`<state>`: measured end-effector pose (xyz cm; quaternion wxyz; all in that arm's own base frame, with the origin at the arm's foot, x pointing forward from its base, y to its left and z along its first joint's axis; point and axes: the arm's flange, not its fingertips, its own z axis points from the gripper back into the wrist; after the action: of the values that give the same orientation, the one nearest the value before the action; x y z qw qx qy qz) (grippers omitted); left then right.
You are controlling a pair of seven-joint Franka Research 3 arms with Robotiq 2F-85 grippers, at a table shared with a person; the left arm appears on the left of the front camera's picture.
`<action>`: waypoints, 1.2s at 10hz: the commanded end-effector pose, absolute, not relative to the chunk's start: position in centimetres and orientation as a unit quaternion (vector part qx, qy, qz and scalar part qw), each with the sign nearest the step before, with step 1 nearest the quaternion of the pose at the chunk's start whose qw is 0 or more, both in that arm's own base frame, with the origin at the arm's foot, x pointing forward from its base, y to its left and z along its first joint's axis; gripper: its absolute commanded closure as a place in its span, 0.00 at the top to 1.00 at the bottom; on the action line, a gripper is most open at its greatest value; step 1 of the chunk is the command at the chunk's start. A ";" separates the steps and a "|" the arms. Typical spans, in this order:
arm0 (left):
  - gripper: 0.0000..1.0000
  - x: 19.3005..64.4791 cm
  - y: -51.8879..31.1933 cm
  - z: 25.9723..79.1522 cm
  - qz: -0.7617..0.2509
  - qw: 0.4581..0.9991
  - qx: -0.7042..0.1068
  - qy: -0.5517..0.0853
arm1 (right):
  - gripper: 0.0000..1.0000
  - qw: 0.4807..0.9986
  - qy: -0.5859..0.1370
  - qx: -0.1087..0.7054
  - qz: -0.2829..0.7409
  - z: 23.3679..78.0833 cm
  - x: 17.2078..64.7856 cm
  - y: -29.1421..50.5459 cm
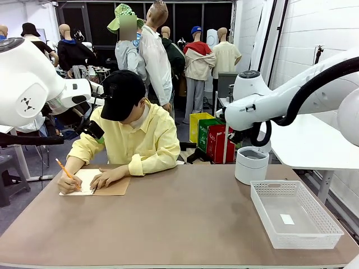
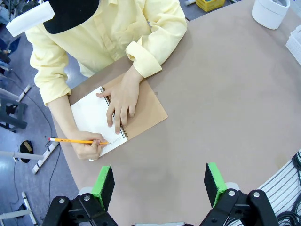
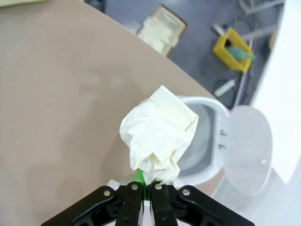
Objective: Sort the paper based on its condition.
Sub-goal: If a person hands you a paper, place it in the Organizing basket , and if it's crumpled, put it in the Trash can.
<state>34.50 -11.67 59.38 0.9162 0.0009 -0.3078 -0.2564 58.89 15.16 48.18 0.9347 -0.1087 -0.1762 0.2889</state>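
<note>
A brown table (image 1: 168, 224) carries a spiral notebook (image 2: 146, 110), folded open with its tan cover beside the white page, near the far left edge. A yellow pencil (image 2: 77, 141) touches its tip to that page. A person in a yellow shirt (image 1: 140, 134) and black cap (image 1: 122, 92) leans over it. At the right stand a round white bin (image 1: 251, 165), lid open, and nearer, a white mesh basket (image 1: 305, 240).

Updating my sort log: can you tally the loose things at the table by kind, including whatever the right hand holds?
Crumpled paper, pinched in the right hand: 1
Notebook: 1
Pencil: 1
White bin, lid open: 1
White basket: 1
Total: 5
</note>
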 end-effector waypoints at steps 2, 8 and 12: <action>1.00 34.4 -11.6 59.4 -0.257 0.917 0.000 -0.305 | 0.00 0.951 -0.145 -0.160 0.223 46.8 59.8 13.8; 1.00 34.4 -11.6 59.4 -0.257 0.917 0.000 -0.305 | 0.00 0.957 -0.123 -0.186 0.189 45.6 62.8 11.6; 1.00 34.4 -11.6 59.4 -0.257 0.917 0.000 -0.305 | 0.00 0.959 -0.098 -0.197 0.181 44.2 63.7 10.9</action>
<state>34.50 -11.68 59.38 0.9162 0.0009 -0.3078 -0.2565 62.89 10.69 44.17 0.9597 -0.1710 -0.1053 0.1968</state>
